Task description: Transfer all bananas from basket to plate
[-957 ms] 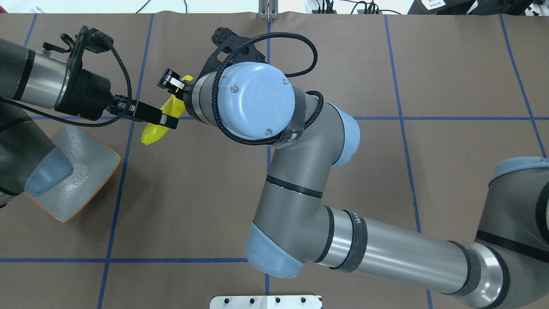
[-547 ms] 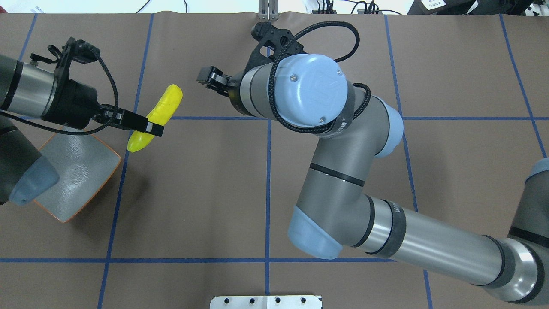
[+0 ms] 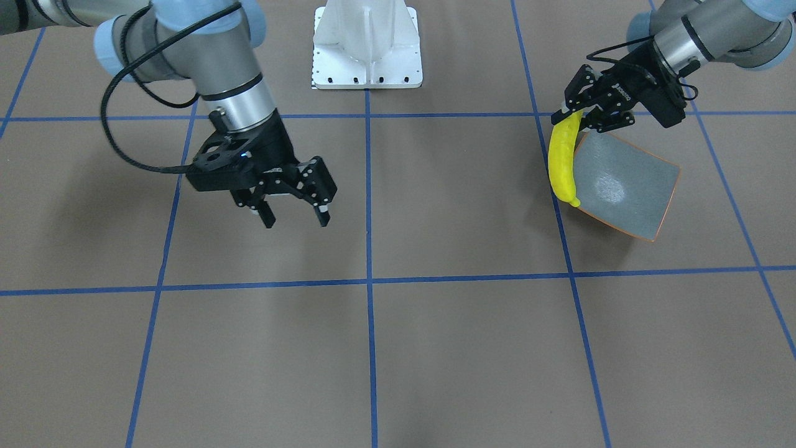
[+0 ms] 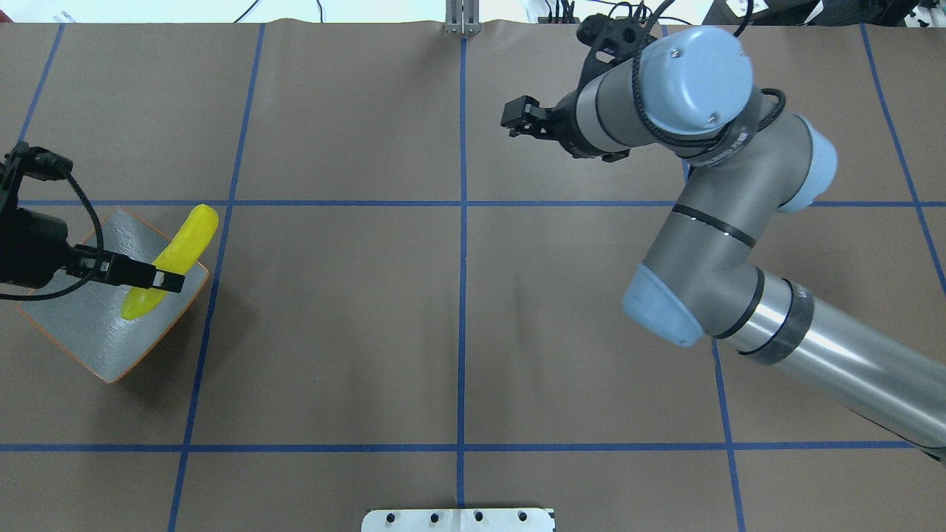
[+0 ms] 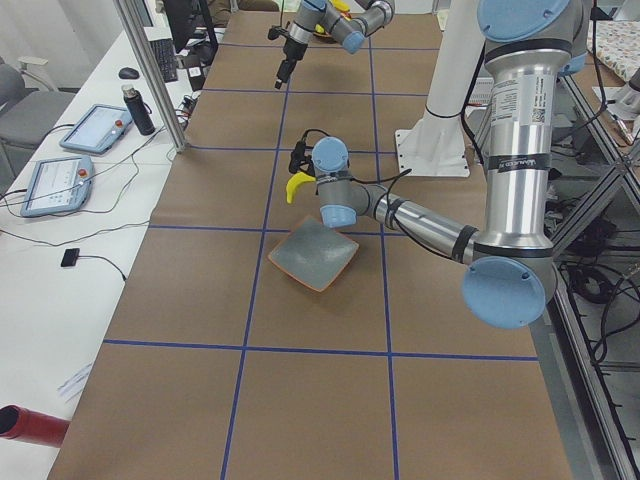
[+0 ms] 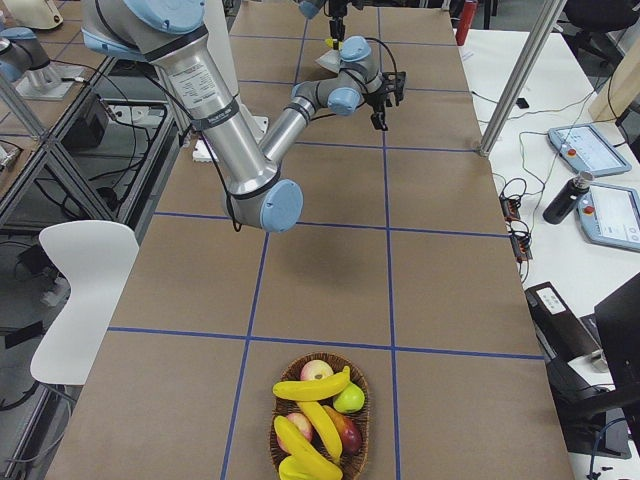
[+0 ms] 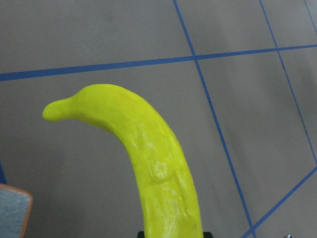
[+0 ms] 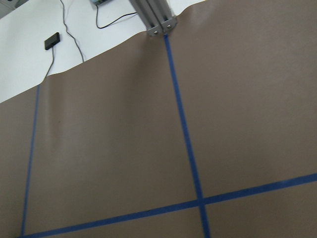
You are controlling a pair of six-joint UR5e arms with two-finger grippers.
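Hovering over brown, blue-gridded paper (image 4: 332, 332), left tool (image 4: 167, 280) clasps a banana (image 4: 188, 236); right tool (image 3: 296, 221) gapes wide.

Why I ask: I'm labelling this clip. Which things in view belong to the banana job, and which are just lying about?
Job: bright yellow curved plastic banana, held in the left gripper near the square grey-blue orange-rimmed plate; more yellow bananas in the brown woven basket; open right gripper.
Lying about: red and green apples in that basket; white chair; black bottle; two tablets.
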